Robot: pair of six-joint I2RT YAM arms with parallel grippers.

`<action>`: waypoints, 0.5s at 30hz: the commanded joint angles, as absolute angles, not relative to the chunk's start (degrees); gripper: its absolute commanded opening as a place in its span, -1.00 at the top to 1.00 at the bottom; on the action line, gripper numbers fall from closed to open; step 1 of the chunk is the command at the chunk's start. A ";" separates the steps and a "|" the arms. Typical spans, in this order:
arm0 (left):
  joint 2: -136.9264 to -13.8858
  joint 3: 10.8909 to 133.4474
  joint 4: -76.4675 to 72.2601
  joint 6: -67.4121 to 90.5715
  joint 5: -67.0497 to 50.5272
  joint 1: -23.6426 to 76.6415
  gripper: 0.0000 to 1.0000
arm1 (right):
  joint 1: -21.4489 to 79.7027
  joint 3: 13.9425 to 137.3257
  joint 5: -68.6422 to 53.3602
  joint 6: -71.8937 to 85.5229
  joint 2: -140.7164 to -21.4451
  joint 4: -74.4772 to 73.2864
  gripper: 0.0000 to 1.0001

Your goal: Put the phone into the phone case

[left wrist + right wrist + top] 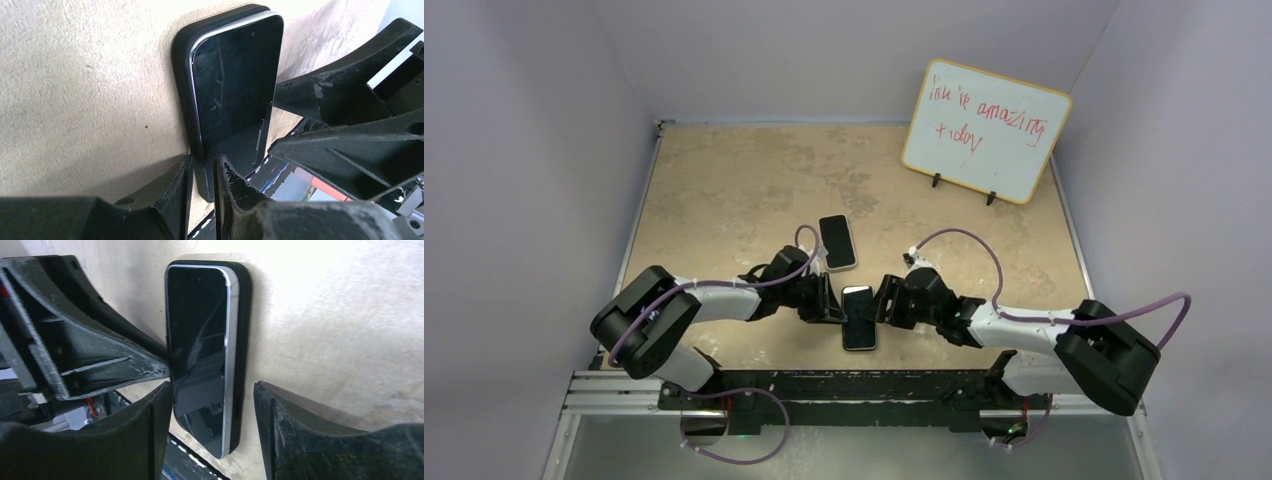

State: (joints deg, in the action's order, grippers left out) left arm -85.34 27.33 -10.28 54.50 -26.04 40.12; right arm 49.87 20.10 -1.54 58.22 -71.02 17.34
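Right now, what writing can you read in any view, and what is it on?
"... amazing today": red handwriting on the whiteboard; the first two words are scrawled, perhaps "ink is".
Phone and phone case: no readable text or logo in any view.

A dark-screened phone [200, 350] lies in a black phone case [242, 340] on the tan surface [340, 330], its silver edge showing along one side. The right end effector [212, 385] straddles its right long edge, fingers apart, one standing clear of the case. The left end effector [150, 362] meets the phone's opposite edge.
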 commanded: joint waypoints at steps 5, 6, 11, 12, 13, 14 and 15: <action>-86.46 27.02 -14.91 55.15 -28.37 39.97 0.70 | 50.09 20.37 -7.37 61.61 -76.40 27.23 -0.34; -86.51 27.01 -15.12 55.05 -28.51 39.94 0.75 | 50.09 20.12 -8.18 62.01 -76.53 29.09 -0.34; -85.05 26.64 -14.13 54.63 -28.21 39.99 0.86 | 49.41 15.75 -11.80 66.33 -74.70 45.29 -0.32; -84.67 26.63 -13.54 54.40 -27.84 39.98 0.86 | 48.98 14.91 -12.26 66.91 -73.73 47.11 -0.32; -84.30 26.53 -13.05 54.28 -27.47 39.99 0.86 | 48.57 14.56 -12.64 67.00 -72.55 47.78 -0.32; -84.03 26.48 -12.75 54.17 -27.16 39.92 0.86 | 48.30 14.55 -12.92 66.64 -71.53 47.62 -0.32; -83.79 26.30 -12.59 54.10 -26.96 39.92 0.85 | 48.18 14.63 -13.06 66.16 -70.52 47.25 -0.32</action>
State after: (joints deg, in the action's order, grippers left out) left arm -85.86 26.57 -11.07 54.48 -27.11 39.51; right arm 48.25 14.50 -7.07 63.44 -74.54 35.62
